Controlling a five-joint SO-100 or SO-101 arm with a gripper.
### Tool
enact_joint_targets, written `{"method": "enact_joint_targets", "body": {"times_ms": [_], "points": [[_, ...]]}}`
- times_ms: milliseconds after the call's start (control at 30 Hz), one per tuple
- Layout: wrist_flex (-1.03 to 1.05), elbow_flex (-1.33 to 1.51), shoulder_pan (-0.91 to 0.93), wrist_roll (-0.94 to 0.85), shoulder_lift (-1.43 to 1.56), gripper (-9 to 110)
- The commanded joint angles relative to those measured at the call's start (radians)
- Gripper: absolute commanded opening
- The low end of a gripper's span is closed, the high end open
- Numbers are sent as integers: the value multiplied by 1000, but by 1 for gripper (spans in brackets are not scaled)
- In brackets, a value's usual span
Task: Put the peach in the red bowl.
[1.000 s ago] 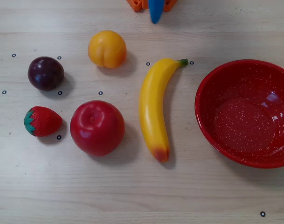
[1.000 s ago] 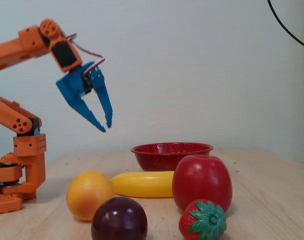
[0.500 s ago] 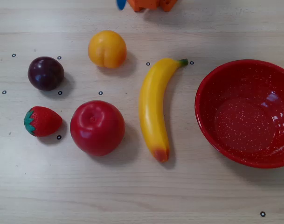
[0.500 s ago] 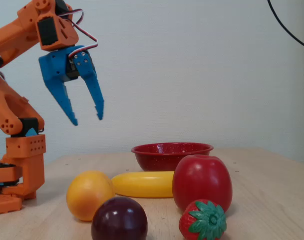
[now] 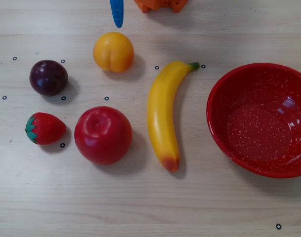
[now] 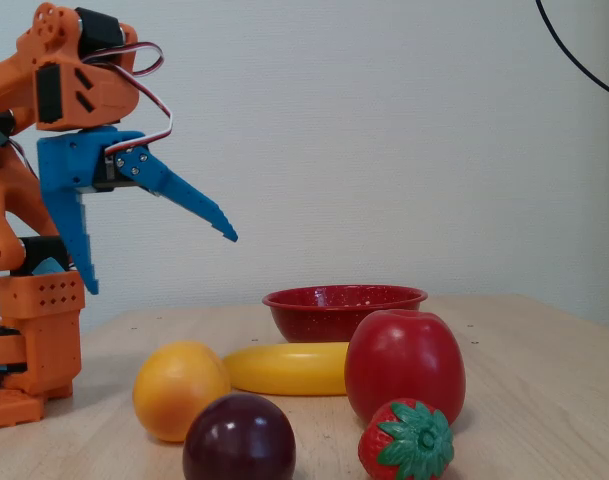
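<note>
The peach [image 5: 113, 52] is a yellow-orange round fruit with a crease, lying near the top of the overhead view; in the fixed view the peach [image 6: 181, 390] sits at the front left. The red bowl [image 5: 263, 118], speckled and empty, fills the right side of the overhead view, and in the fixed view the red bowl [image 6: 344, 310] stands behind the fruit. My blue gripper [image 6: 160, 262] hangs wide open high above the table near the arm's base, with nothing between its fingers. Only one blue fingertip [image 5: 117, 13] reaches into the overhead view, just above the peach.
A dark plum [image 5: 48, 77], a strawberry [image 5: 44, 128], a large red apple [image 5: 103, 135] and a banana [image 5: 164, 113] lie on the table with the peach and the bowl. The orange arm base [image 6: 29, 350] stands at the left of the fixed view.
The gripper has swung back toward the arm's base and opened much wider. Its blue fingertip has moved left along the top edge of the overhead view to above the peach. No fruit has moved.
</note>
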Motion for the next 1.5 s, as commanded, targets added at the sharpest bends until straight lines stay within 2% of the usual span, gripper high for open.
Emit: {"method": "enact_joint_targets", "body": {"times_ms": [0, 267, 767, 1467], "points": [[89, -6, -34, 67, 9, 56], [-20, 67, -58, 106, -43, 61], [-385, 242, -38, -91, -150, 62], [-529, 299, 25, -167, -261, 62]]}}
